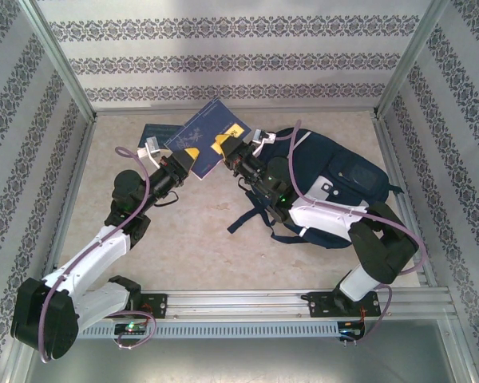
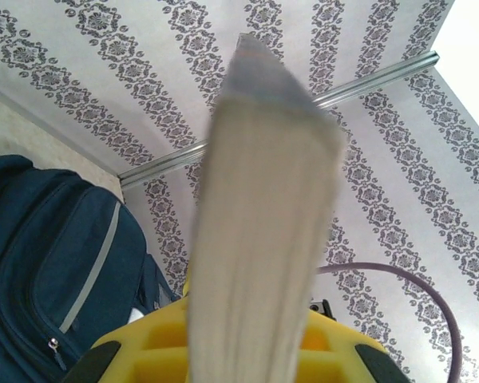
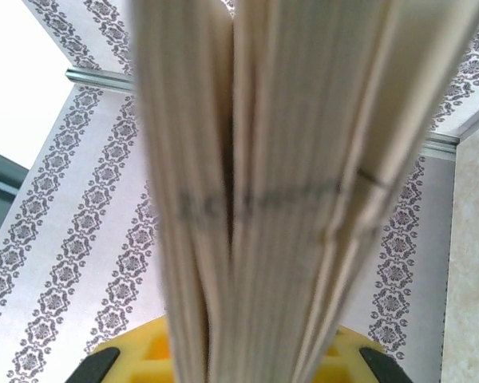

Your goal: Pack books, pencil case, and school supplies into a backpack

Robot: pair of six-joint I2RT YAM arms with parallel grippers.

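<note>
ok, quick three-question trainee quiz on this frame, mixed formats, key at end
1. Pick one: the raised dark blue book is gripped by A) one end effector, B) both, C) neither.
2. True or false: the backpack lies on the left arm's side.
3. Fill in: a second dark book lies flat on the ___.
Key: 1 B, left end effector and right end effector each pinch it. 2 false, right side. 3 table.

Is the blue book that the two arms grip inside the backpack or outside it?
Outside. The left fingers and right fingers clamp the blue book at its near edge, left of the backpack.
</note>
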